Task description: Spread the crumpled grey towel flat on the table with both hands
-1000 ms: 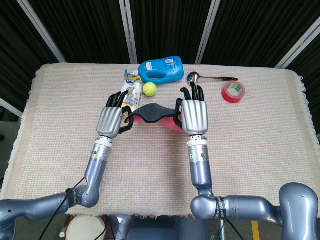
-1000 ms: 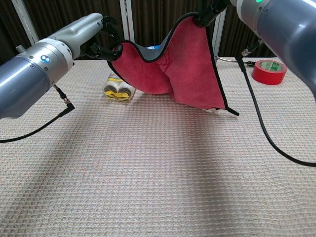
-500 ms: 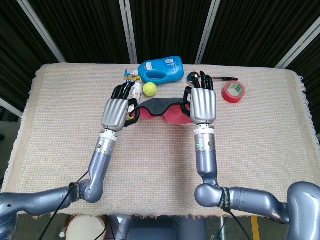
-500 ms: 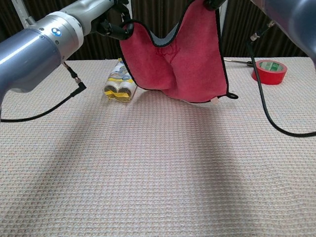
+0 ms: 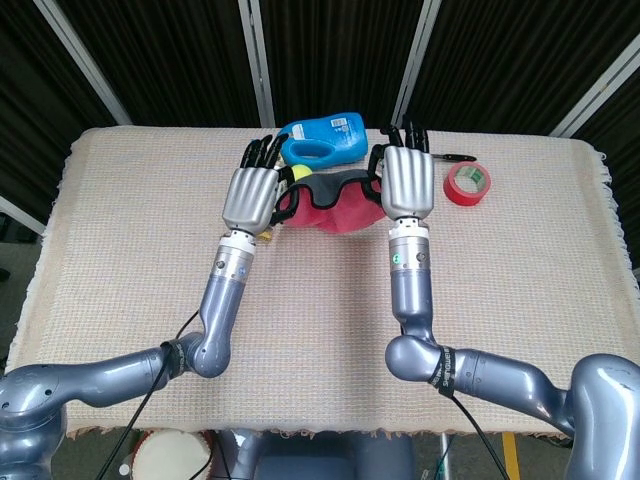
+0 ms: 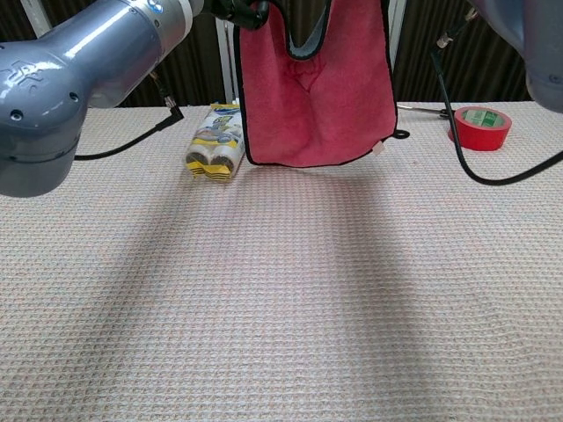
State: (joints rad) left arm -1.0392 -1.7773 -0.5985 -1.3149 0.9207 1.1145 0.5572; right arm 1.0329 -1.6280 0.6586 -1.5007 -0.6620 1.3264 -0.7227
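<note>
The towel (image 6: 317, 88) is pink on one face and dark grey on the other, with a black hem. It hangs in the air between my two hands, its lower edge just above the table. In the head view the towel (image 5: 335, 200) sags as a dark band with pink folds below. My left hand (image 5: 252, 195) grips its left upper edge and my right hand (image 5: 405, 183) grips the right upper edge. In the chest view only the fingertips of my left hand (image 6: 239, 9) show at the top border; the right hand is cut off there.
Behind the towel lie a blue detergent bottle (image 5: 322, 137), a partly hidden tennis ball (image 5: 300, 172) and a spoon (image 5: 455, 157). A red tape roll (image 6: 479, 127) sits at the right. A yellow-and-white pack (image 6: 214, 149) lies left of the towel on the woven tablecloth (image 6: 281, 308).
Both hands have risen and moved toward the table's far side, carrying the towel up. Its lower corner has left the table and the cloth now hangs straighter.
</note>
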